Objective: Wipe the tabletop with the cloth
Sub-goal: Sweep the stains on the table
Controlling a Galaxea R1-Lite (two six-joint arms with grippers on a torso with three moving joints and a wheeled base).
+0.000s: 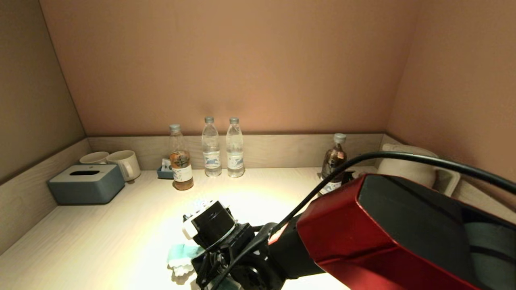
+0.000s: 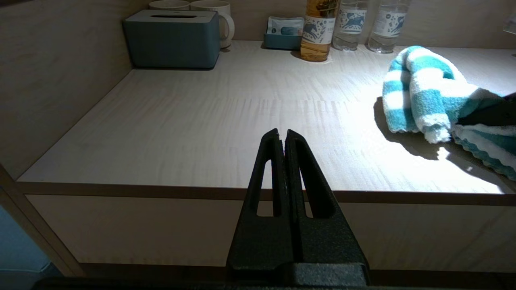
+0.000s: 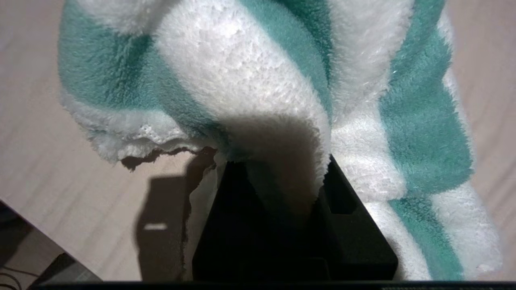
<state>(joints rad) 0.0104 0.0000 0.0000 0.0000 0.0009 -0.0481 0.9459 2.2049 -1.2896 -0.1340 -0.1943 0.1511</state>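
The cloth (image 3: 258, 80), a teal-and-white striped terry towel, lies bunched on the pale wood-grain tabletop (image 1: 121, 225) near its front edge; it also shows in the left wrist view (image 2: 423, 92) and in the head view (image 1: 183, 255) under my right wrist. My right gripper (image 3: 278, 169) is shut on a fold of the cloth, which drapes over its black fingers (image 3: 342, 193) and presses on the table. My left gripper (image 2: 282, 135) is shut and empty, held in front of the table's front edge, to the left of the cloth.
A grey-blue tissue box (image 1: 86, 184) and two mugs (image 1: 125, 163) stand at the back left. A small tray (image 1: 164, 172), an amber bottle (image 1: 180, 163), two water bottles (image 1: 211, 147), a dark bottle (image 1: 333, 161) and a kettle (image 1: 407, 165) line the back rim (image 1: 282, 149).
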